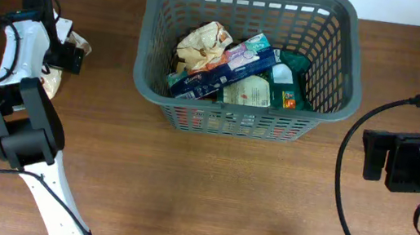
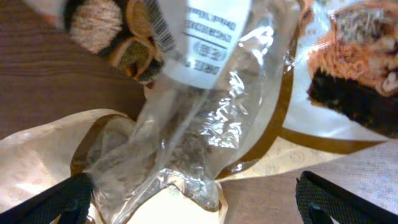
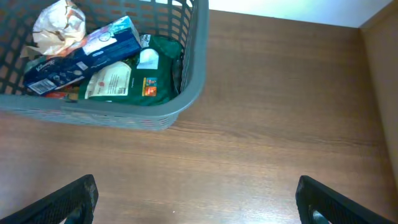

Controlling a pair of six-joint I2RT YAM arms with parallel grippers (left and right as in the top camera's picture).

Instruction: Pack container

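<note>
The dark grey slotted basket (image 1: pixel 339 78) stands at the back middle of the table and holds several food packets: a blue box (image 1: pixel 225 68), a green packet (image 1: pixel 288 87), a crumpled beige bag (image 1: pixel 204 41). It also shows in the right wrist view (image 3: pixel 186 93). My left gripper (image 1: pixel 67 48) is at the far left, open, just above a clear and cream food packet (image 2: pixel 186 143) that lies on the table between its fingers (image 2: pixel 196 202). My right gripper (image 3: pixel 196 199) is open and empty over bare table right of the basket.
The clear and cream packet has an orange and brown picture (image 2: pixel 360 68) on it. The table's back edge meets a white wall. Black cables loop beside both arms (image 1: pixel 341 177).
</note>
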